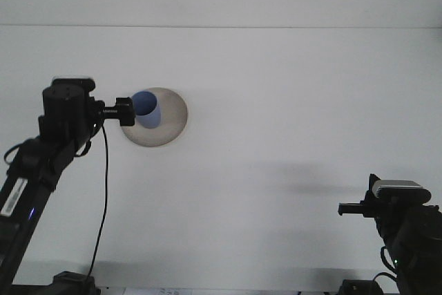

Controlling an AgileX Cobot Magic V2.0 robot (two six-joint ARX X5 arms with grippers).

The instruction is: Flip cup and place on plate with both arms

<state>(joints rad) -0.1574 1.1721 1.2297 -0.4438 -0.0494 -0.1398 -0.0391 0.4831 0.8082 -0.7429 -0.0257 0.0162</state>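
Observation:
A blue cup [146, 109] stands mouth-up on the left part of the round beige plate [166, 126], at the table's left middle. My left gripper [126, 111] sits just left of the cup at the plate's left rim, open, with nothing held. The cup stands free of it. My right gripper [348, 208] rests low at the front right, far from the plate, pointing left and seen side-on.
The white table [276, 101] stretches from the plate to the right arm. A black cable [103, 198] hangs from the left arm toward the front edge. The table's back edge meets a white wall.

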